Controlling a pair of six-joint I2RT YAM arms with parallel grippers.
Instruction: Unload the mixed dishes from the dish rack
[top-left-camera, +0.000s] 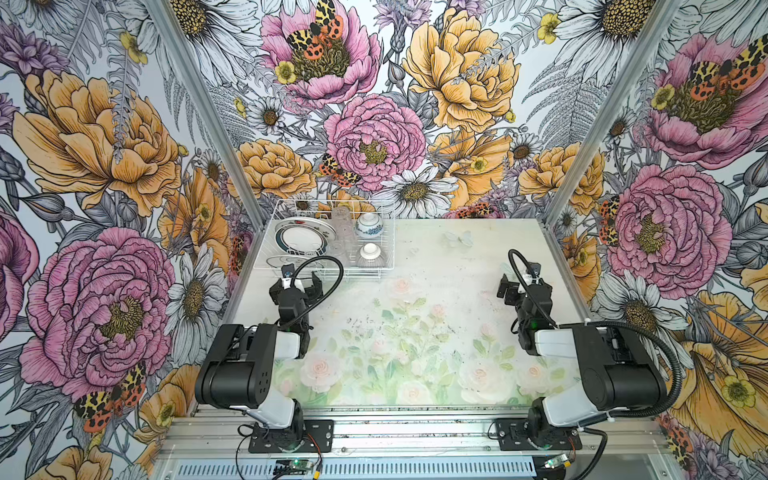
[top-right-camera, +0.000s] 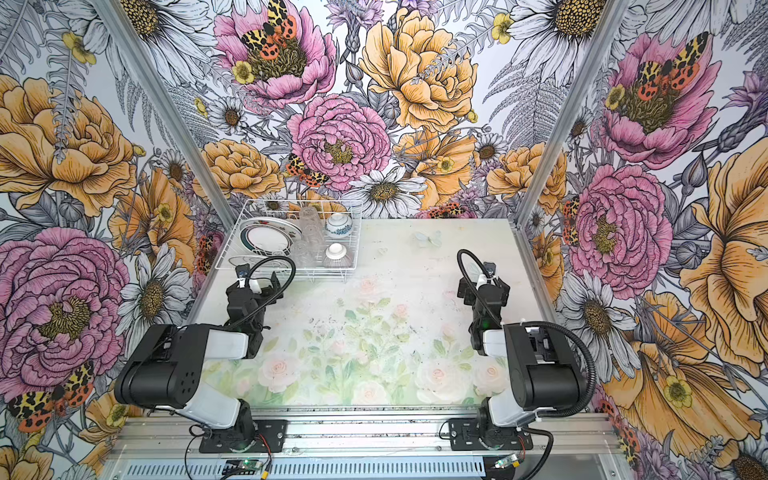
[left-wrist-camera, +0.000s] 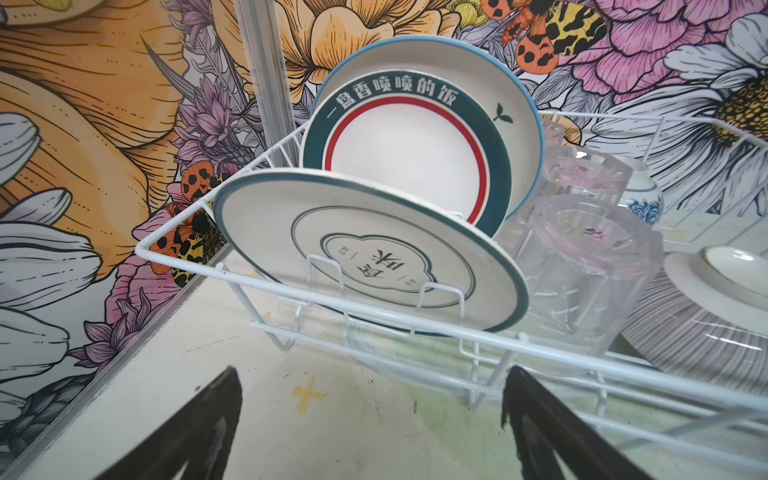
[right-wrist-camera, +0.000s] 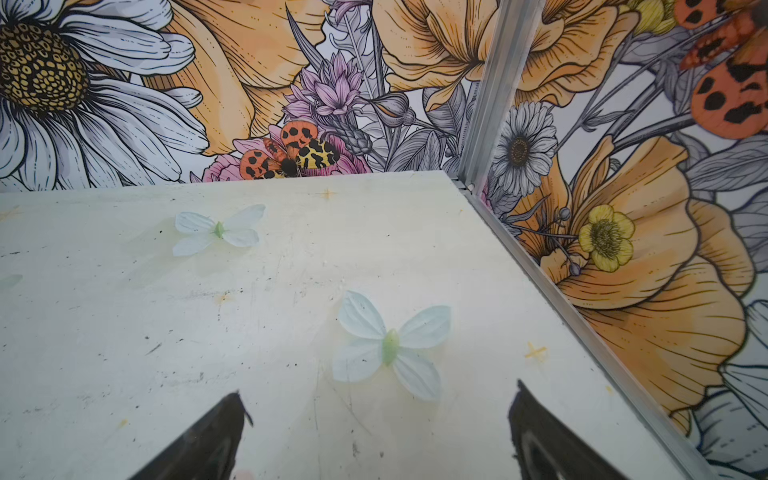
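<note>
Desk (top-left-camera: 436, 299): pale, faded rose print, mostly bare. Dish rack (top-left-camera: 387, 249): white wire, sits on far-left corner of desk against floral walls (top-left-camera: 104, 166), fully loaded. In slots on rack's left half, standing on edge: nearest the arms a teal-rimmed plate (left-wrist-camera: 370, 253), underside showing, leaning back; behind it teal-and-red-rimmed white plate (left-wrist-camera: 411, 166); furthest back watermelon-print white plate (top-left-camera: 322, 225). Ribbed greyish bowl (top-left-camera: 370, 254): upside down, white foot up, near-right corner of rack. Blue-and-white floral bowl (top-left-camera: 369, 226): upside down too, far-right corner, just behind the ribbed one. Clear glass tumblers (left-wrist-camera: 590, 266): inverted, lined up between plates and bowls, exact count hard to tell. Left pincer (left-wrist-camera: 372, 399): released, jaws wide, nothing between them, hovers just before rack's near rim, facing the plates, not touching. Right pincer (right-wrist-camera: 379, 415): released as well, empty, over bare desk on right side, well apart from rack, pale butterfly print (right-wrist-camera: 390, 345) just ahead.
</note>
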